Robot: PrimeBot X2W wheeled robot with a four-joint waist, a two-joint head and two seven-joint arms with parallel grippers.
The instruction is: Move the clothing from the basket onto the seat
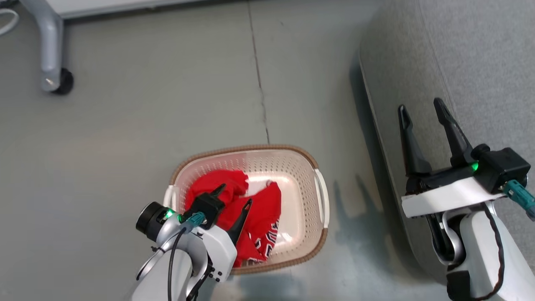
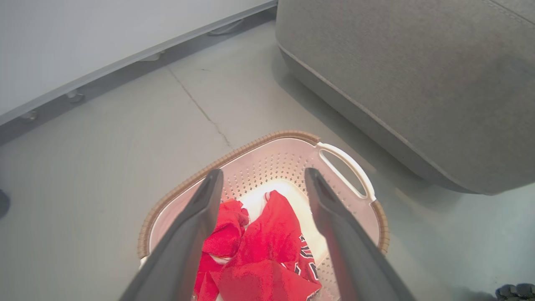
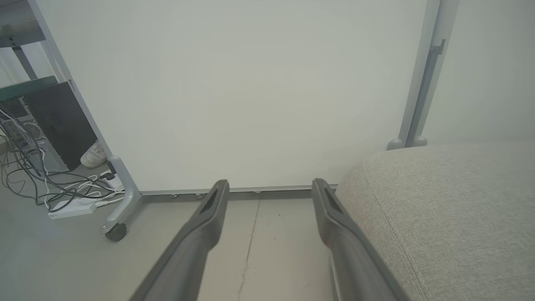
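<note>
The clothing lies in the basket on the floor, near the seat. The left gripper hangs over the clothing, spread and empty. The right gripper is spread too, at the seat's edge.

Three cameras: one high, two on the wrists.
The head view looks steeply down at the floor, with the basket low in the middle and the sofa at right. The left wrist view hangs close over the basket, facing the sofa's corner. The right wrist view looks level past the sofa at a white panel; its castor shows in the head view too.
</note>
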